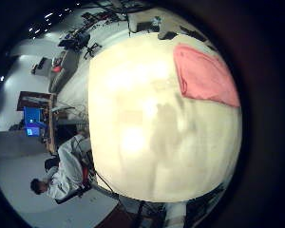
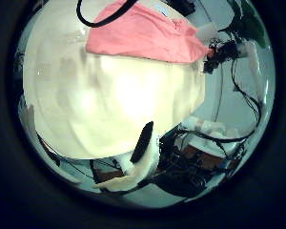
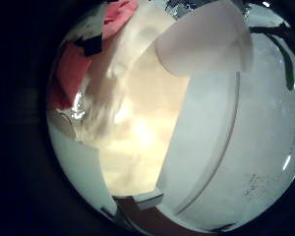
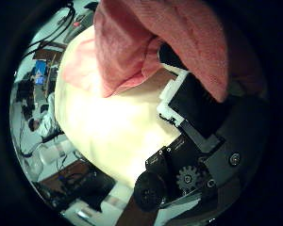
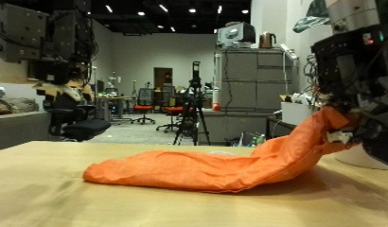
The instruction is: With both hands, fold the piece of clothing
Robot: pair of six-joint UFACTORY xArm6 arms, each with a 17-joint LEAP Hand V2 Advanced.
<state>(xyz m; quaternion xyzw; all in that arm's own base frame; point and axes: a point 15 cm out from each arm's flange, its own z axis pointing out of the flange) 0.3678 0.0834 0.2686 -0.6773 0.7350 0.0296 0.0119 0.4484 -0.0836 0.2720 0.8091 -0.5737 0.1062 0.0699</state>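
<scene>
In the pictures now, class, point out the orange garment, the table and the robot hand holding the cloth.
orange garment (image 5: 182, 170), outside view, middle of the cloth.
table (image 5: 43, 194), outside view, bare top.
right robot hand (image 5: 358, 66), outside view, black body.

Bare table (image 5: 43, 184) open beside the orange garment (image 5: 206, 167), its raised end at a hand (image 5: 364, 80).

Robot hand (image 5: 358, 71) cut off by edge, garment (image 5: 220, 163) hides fingers.

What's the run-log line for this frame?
right hand: shut on orange cloth, one end raised | left hand: above table, off cloth | fold: not yet made
</scene>
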